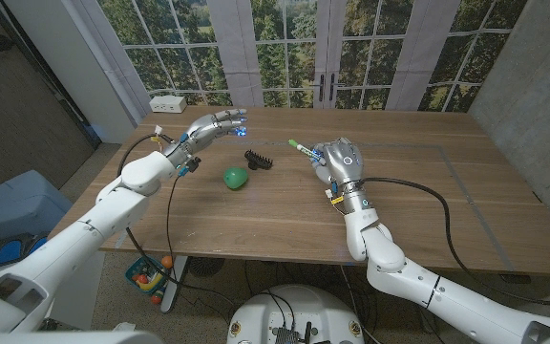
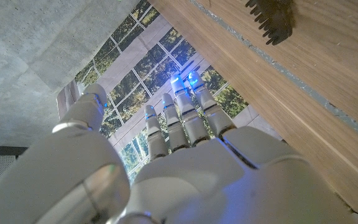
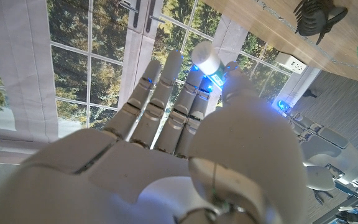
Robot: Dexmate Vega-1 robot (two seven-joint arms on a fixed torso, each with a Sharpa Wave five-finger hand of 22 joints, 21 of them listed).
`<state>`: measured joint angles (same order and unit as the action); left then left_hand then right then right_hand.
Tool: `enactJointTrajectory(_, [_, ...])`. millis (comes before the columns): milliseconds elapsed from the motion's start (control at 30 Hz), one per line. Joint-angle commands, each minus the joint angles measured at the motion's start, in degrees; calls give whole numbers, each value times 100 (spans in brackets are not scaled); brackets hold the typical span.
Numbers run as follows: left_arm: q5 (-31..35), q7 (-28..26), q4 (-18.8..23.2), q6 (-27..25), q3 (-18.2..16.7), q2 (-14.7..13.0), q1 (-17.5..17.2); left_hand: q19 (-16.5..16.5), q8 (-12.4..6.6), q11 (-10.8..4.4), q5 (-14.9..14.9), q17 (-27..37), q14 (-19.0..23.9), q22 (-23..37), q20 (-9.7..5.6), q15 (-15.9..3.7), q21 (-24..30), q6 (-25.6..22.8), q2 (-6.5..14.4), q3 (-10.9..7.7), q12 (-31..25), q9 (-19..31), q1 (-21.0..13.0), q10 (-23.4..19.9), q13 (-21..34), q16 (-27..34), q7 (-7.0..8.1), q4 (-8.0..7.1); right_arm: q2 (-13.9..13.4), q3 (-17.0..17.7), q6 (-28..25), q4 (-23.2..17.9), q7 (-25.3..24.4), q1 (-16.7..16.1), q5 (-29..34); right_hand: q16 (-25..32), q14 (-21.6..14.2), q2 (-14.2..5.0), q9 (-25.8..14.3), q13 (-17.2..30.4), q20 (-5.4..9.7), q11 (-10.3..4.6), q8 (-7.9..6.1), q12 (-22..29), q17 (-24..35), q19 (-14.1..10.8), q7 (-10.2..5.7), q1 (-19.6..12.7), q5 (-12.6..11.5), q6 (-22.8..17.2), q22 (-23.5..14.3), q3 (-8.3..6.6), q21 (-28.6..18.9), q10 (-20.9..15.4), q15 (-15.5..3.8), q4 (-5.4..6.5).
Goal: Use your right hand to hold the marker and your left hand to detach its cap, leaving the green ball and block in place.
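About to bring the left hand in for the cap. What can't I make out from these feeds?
- Marker: head view shows its green tip and part of the body; the right hand covers the rest.
- Cap seam: too small in head view; in right wrist view the fingers hide it.
- Black block: cut off by the edge in left wrist view.
- Left hand: its palm side faces away.
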<state>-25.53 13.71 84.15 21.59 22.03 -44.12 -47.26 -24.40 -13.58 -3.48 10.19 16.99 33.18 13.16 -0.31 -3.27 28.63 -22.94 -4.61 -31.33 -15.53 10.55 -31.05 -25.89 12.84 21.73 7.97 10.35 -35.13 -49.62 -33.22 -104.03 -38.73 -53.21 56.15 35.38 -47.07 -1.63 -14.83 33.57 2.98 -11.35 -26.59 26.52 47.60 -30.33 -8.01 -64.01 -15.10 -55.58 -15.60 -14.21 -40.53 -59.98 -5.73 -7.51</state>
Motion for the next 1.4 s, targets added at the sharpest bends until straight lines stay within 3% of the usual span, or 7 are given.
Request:
enactJointTrajectory(33, [424,-164,279,-116,109,-162,127,-39,-62,-17,57,95,-45,44,14,-523,55,-109,-110,85,-32,26,-84,-45,32,76,51,0,-21,87,243,-73,114,37,277,-52,33,-389,-1,52,737,-10,-19,-9,72,50,-357,-357,-52,-423,-18,30,-83,-61,-755,24])
enactJointTrajectory(333, [577,-229,446,-180,146,-212,128,-66,-36,-53,138,186,-148,94,-1,-522,121,-128,-221,182,-36,26,-239,-47,54,99,61,-9,-45,101,378,-159,200,53,472,-119,42,-401,-13,111,746,-11,-30,-31,188,114,-357,-380,-85,-429,-8,77,-178,-61,-756,40])
enactJointTrajectory(533, [709,-286,548,-183,169,-237,121,-386,-26,40,216,144,93,225,-191,-635,380,-294,-361,305,-78,33,-430,-224,37,142,-14,-51,-48,106,497,-172,248,94,589,-169,34,-412,-10,156,743,-12,-29,-43,269,148,-356,-394,-107,-427,6,111,-254,-73,-755,53])
enactJointTrajectory(700, [687,-125,600,-228,210,-293,163,-466,8,40,243,57,202,302,-211,-685,486,-283,-400,344,-75,36,-474,-264,23,110,-23,-69,12,67,509,-136,382,170,744,-191,32,-417,-8,172,739,-12,-30,-48,295,175,-356,-400,-114,-429,12,121,-275,-78,-754,57])
enactJointTrajectory(933, [632,-36,569,-177,234,-259,186,-378,14,27,301,-24,271,401,-106,-636,558,-363,-290,304,-76,42,-636,-342,6,62,-33,-89,73,20,616,-54,435,253,836,-247,18,-416,-10,220,738,-15,-32,-62,380,238,-357,-400,-132,-426,35,166,-343,-93,-752,74])
enactJointTrajectory(1100, [588,41,526,-162,262,-228,219,-418,-14,38,319,-135,252,494,-158,-630,680,-537,-289,325,-107,48,-735,-518,-15,-37,-75,-97,75,24,690,-57,423,289,890,-294,7,-427,-1,252,736,-14,-25,-78,431,268,-357,-410,-146,-418,54,188,-395,-93,-753,82])
enactJointTrajectory(1400, [596,110,488,-130,296,-204,275,-445,-88,-77,349,-351,483,523,-223,-697,785,-892,-199,314,-145,56,-873,-799,-51,-111,-138,-136,91,37,859,-37,266,314,914,-380,-28,-449,-8,317,739,-14,-37,-104,542,309,-360,-434,-170,-429,97,232,-509,-117,-755,96])
